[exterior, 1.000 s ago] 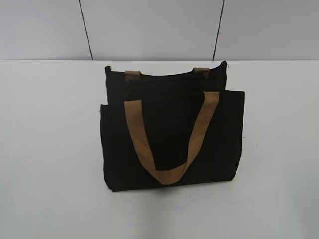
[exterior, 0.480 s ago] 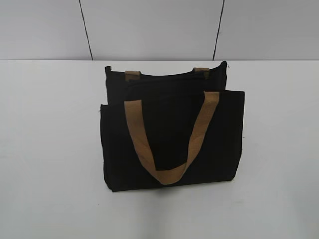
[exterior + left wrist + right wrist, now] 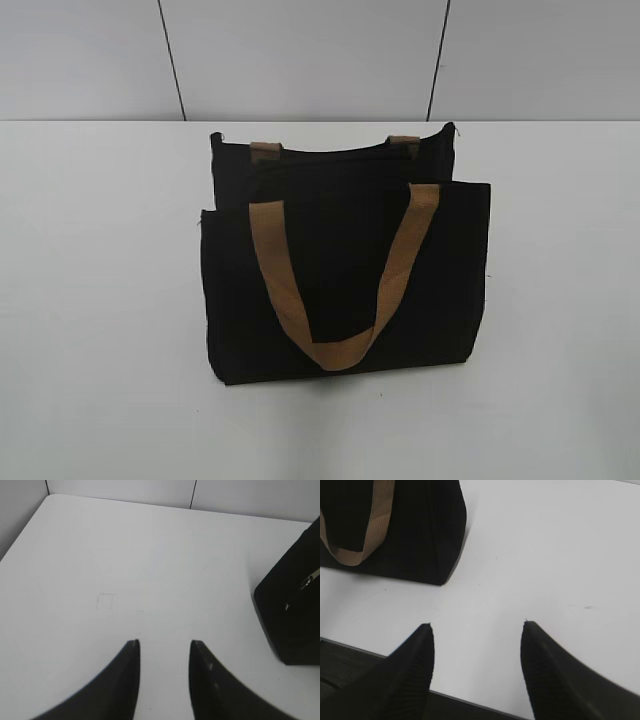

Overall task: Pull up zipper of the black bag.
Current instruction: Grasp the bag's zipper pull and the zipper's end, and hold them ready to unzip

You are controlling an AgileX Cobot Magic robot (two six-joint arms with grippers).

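The black bag stands upright in the middle of the white table, a tan handle hanging down its front. Its top edge with the zipper line shows at the back; the pull is not clear there. In the left wrist view the bag's end is at the right edge with a small silvery zipper pull on it. My left gripper is open and empty over bare table, left of the bag. My right gripper is open and empty near the table's front edge, right of the bag's corner.
The white table runs back to a grey panelled wall. The table's front edge shows in the right wrist view just below my right jaws. Neither arm shows in the exterior view.
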